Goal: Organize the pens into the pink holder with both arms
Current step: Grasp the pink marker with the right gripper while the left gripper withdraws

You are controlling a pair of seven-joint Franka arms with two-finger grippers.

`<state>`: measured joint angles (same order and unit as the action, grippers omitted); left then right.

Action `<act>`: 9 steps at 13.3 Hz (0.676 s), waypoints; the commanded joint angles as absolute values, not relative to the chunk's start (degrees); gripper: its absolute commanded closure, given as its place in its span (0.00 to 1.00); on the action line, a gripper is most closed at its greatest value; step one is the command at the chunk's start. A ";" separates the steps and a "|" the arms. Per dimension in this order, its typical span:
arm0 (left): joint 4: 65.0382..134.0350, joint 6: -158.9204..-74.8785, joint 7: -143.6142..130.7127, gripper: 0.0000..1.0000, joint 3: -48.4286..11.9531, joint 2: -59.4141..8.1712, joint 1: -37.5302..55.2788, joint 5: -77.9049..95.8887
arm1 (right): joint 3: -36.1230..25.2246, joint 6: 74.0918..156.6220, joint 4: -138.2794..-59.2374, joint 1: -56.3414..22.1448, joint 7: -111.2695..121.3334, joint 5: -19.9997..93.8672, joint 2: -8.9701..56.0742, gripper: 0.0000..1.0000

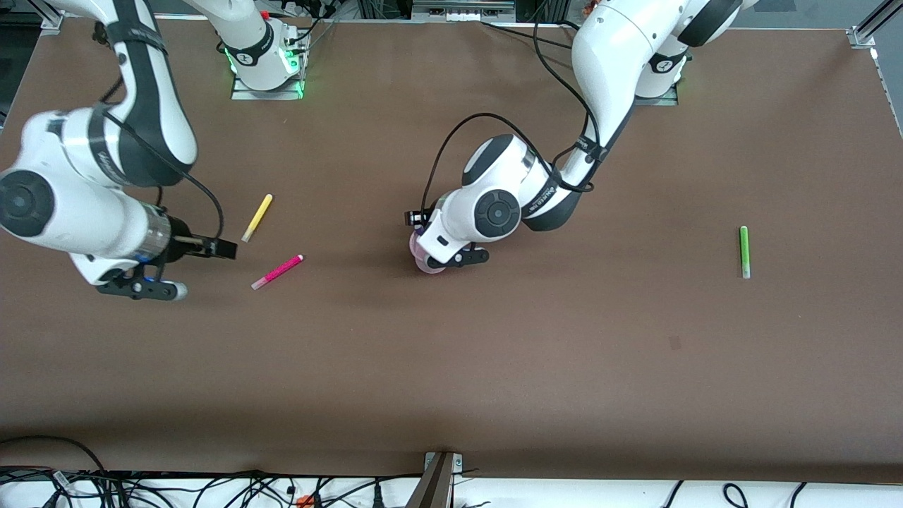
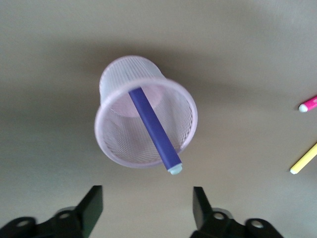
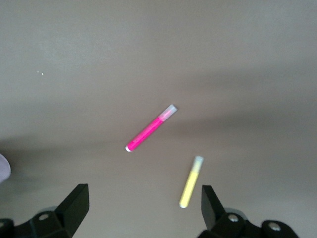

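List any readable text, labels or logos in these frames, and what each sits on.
None can be read for certain.
Left arm: dark band carries small lettering, too small to read.
Right arm: dark band has faint lettering, unreadable.
Pens and pink holder: no print visible.

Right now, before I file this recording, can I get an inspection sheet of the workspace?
Surface: flat brown table, one faint small mark toward the front camera.
Job's things: slim purple pen leaning inside the translucent pale pink mesh cup; yellow pen and magenta pen lying toward the right arm's end; green pen lying toward the left arm's end.
Clutter: nothing seen.
Grippers: left hand over the cup, fingers apart, empty; right hand open, empty, over bare table beside the yellow and magenta pens.
Cables: black cables along both arms; loose ones under the table's front edge.
Surroundings: metal frame corners.
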<state>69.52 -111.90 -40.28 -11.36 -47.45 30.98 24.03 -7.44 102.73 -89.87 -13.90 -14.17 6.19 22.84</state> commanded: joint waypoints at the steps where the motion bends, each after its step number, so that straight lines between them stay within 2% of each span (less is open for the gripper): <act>1: 68.12 -106.02 -41.82 0.00 -10.73 -43.00 27.08 25.49 | -7.82 104.84 -89.12 -13.80 -15.90 8.08 26.18 0.00; 4: 68.99 -98.03 -44.56 0.00 -8.18 -36.06 24.71 17.87 | -7.74 110.02 -90.08 -14.77 -23.77 9.40 31.44 0.01; 7: 70.22 -87.83 -43.07 0.00 -8.09 -29.64 19.09 8.13 | -7.73 113.81 -90.17 -15.29 -37.75 15.62 36.90 0.02; 9: 73.63 -85.61 -36.08 0.00 -8.17 -24.90 14.36 2.21 | -7.73 115.65 -91.92 -15.56 -41.39 17.13 38.49 0.02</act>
